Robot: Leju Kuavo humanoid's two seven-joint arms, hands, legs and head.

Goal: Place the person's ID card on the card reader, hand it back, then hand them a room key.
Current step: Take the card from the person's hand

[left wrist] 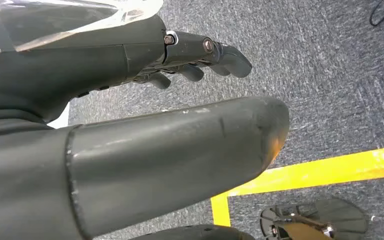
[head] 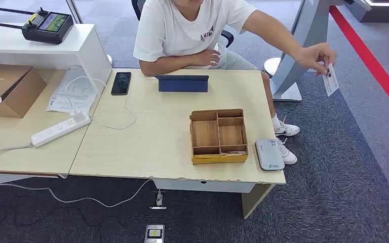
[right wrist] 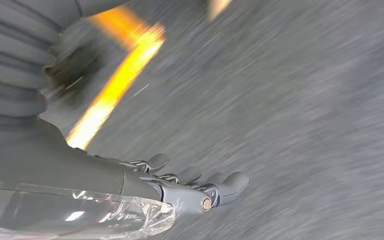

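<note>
A seated person in a white T-shirt (head: 182, 25) holds a white ID card (head: 330, 79) out past the table's right side, pinched in a raised hand. The grey card reader (head: 269, 154) lies flat at the table's front right corner. Beside it stands a wooden compartment box (head: 218, 135); it looks empty. My left hand (left wrist: 180, 100) hangs over grey carpet, fingers apart and holding nothing. My right hand (right wrist: 180, 190) is above blurred carpet, fingers extended and holding nothing.
A blue tablet case (head: 182, 83) and a black phone (head: 121, 83) lie near the person. A white power strip (head: 61, 129) with cables, papers, and a cardboard box (head: 5, 88) sit at the left. Yellow floor tape (left wrist: 330, 167) crosses the carpet.
</note>
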